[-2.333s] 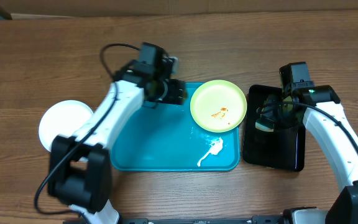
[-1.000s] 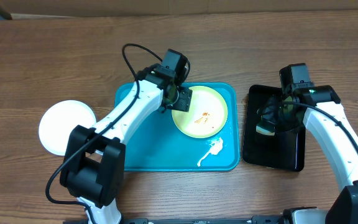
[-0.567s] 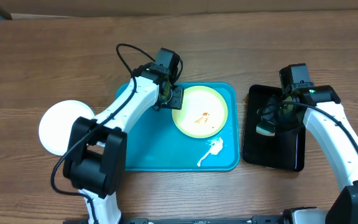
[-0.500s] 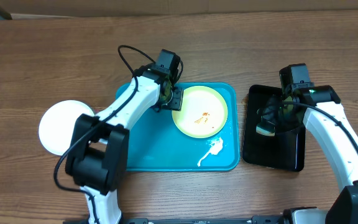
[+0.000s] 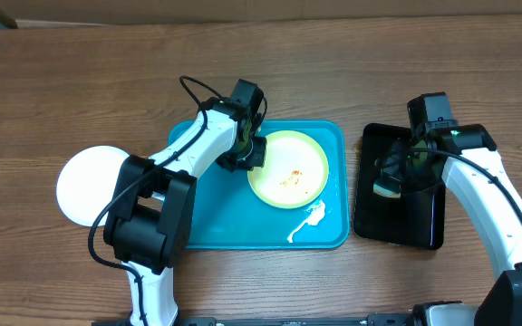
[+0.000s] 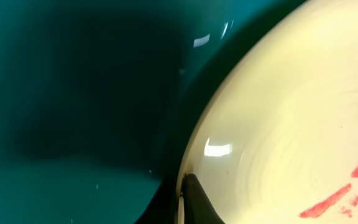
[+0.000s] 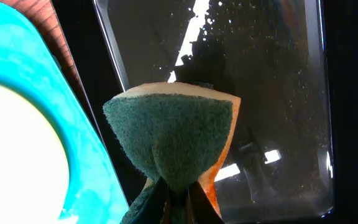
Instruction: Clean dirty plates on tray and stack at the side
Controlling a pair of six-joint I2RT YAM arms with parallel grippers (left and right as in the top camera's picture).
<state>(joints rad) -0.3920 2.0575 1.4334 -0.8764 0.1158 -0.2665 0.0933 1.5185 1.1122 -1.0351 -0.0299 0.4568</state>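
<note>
Left gripper (image 5: 252, 152) is pinched narrow on the rim of the plate (image 5: 290, 172), one fingertip (image 6: 194, 200) lapping over the edge. The plate lies flat in the tray (image 5: 207, 226), just ahead of those fingers, and it's slid toward the tray's middle since a moment ago. Right gripper (image 5: 390, 177) clamps a folded sponge (image 7: 169, 146), black tray (image 5: 424, 226) beneath it, unmoved.
</note>
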